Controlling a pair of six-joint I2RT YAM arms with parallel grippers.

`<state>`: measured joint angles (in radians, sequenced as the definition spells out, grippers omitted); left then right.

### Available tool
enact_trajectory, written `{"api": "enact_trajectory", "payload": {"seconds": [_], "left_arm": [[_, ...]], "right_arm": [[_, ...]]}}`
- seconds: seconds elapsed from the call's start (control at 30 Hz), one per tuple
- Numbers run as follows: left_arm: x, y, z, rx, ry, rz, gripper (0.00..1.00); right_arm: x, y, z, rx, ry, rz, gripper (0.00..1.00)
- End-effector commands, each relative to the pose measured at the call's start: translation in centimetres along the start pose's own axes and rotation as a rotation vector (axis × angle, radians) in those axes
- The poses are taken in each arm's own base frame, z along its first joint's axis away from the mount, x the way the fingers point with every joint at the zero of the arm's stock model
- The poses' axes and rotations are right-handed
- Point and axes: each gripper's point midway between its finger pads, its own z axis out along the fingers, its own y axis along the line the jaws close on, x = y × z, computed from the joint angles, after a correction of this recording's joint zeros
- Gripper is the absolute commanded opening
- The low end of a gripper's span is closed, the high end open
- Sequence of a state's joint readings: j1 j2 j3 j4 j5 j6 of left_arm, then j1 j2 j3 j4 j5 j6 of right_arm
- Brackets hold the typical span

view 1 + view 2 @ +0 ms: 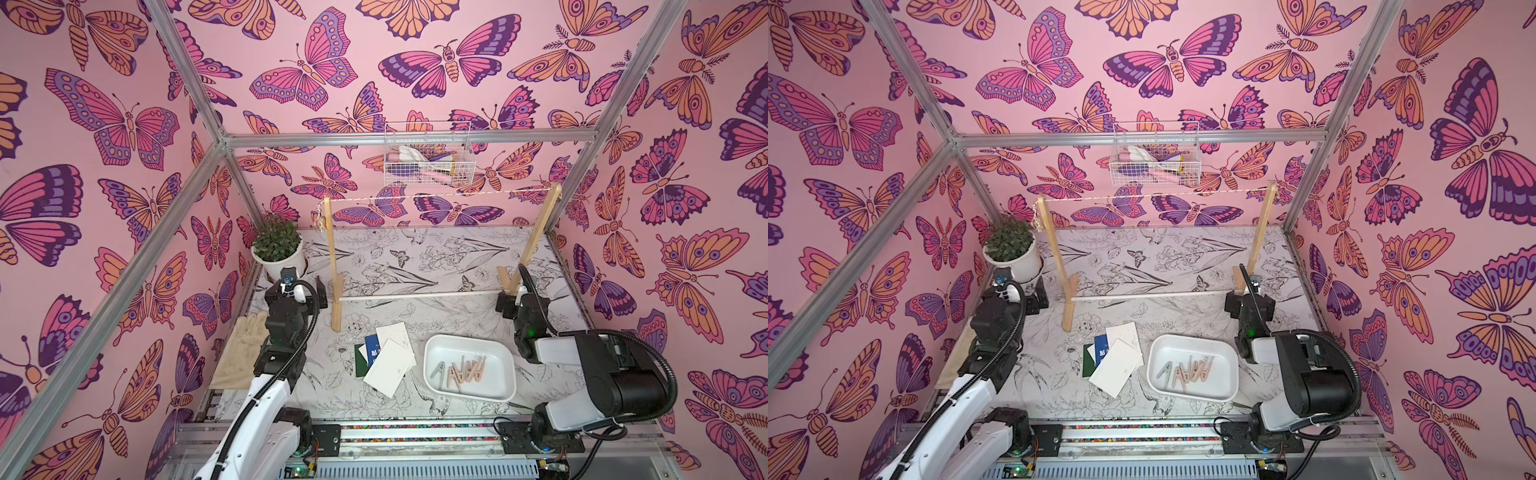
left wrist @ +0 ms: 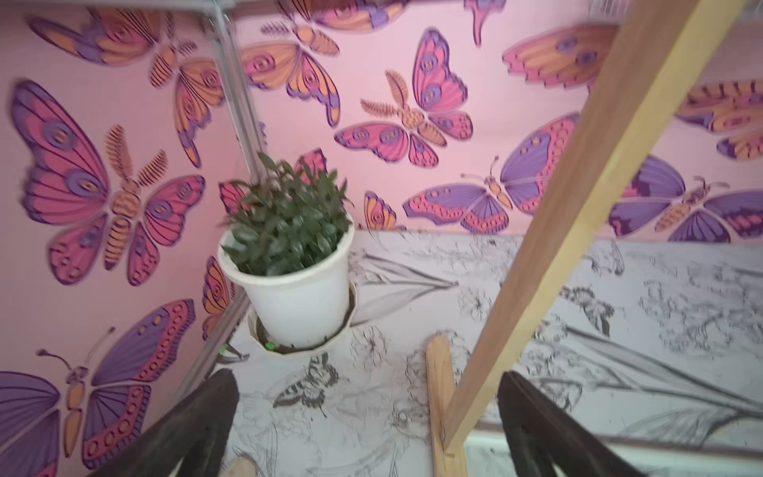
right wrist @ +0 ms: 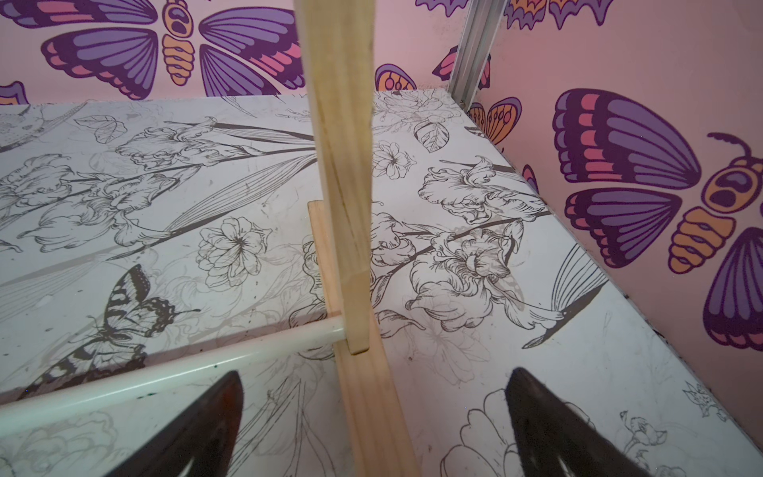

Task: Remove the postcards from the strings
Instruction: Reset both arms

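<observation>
The string (image 1: pixel 436 195) (image 1: pixel 1154 195) runs bare between the tops of the wooden frame's two posts, with a knotted tassel hanging at its left end. The postcards (image 1: pixel 388 357) (image 1: pixel 1115 361) lie in a loose pile on the table in front of the frame: white cards on top, a blue one (image 1: pixel 372 351) and a dark green one (image 1: pixel 360 361) under them. My left gripper (image 2: pixel 365 373) stands open in the air left of the frame's left foot (image 2: pixel 439 396). My right gripper (image 3: pixel 375 371) stands open astride the right foot (image 3: pixel 363 404). Neither holds anything.
A white tray (image 1: pixel 457 345) with several pink-beige pegs (image 1: pixel 461 372) sits right of the cards. A potted plant (image 1: pixel 278 245) stands at the back left and a beige glove (image 1: pixel 245 349) lies at the left edge. A wire basket (image 1: pixel 428 160) hangs on the back wall. A pale dowel (image 1: pixel 419 295) joins the feet.
</observation>
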<state>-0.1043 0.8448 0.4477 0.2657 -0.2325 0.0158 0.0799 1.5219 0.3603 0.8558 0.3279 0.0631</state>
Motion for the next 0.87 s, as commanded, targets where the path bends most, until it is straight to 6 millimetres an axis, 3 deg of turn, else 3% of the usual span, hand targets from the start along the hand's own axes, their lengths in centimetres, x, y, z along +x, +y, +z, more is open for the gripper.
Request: {"api": "enact_trajectory", "payload": {"seconds": [0.0,0.13,0.33,0.53,0.83], "left_arm": [[4.4,-0.9,1.5,0.076,0.082,-0.009,1.00],[6.4,-0.8,4.6,0.069,0.072,-0.021,1.00],[8.6,-0.7,6.9,0.056,0.076,-0.005,1.00],[10.8,-1.5,8.3,0.098,0.090,0.009,1.00],[11.0,-2.2,8.3,0.135,0.090,0.023,1.00]], "right_arm": [[-1.4,0.0,0.1,-0.002,-0.033,0.021,0.99],[-1.4,-0.1,0.1,-0.001,-0.035,0.023,0.99],[-1.4,0.0,0.2,-0.007,-0.030,0.023,0.99],[-1.3,0.0,0.3,-0.017,-0.022,0.028,0.99],[-1.3,0.0,0.6,-0.027,-0.010,0.034,0.99]]}}
